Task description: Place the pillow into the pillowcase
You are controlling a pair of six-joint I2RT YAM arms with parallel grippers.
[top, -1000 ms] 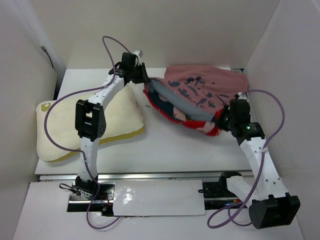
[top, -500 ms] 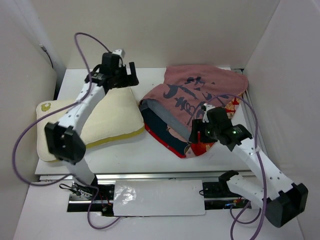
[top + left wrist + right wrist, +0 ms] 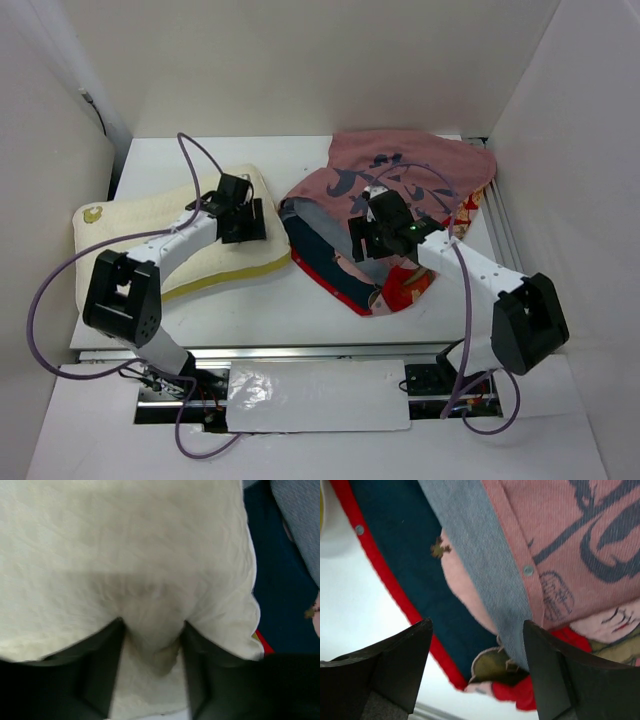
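Cream pillow [image 3: 125, 545] on left of surface [image 3: 300, 300], outside crumpled pillowcase [image 3: 420, 165] just beside it. Left hand [image 3: 152, 625] spread, straddling pillow pucker, not clamped. Right hand [image 3: 476, 627] released above case mouth. Step: seizing pillow. Next: clench, hold mouth open, feed pillow in.

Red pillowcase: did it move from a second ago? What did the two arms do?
Both arms let go of the red cartoon-print cloth pillowcase, and it slumped down from being held up. The left end effector swung down onto the cream-white rectangular pillow, open, fingers pressing into it. The right end effector moved left over the pillowcase, open. The pillow stayed put.
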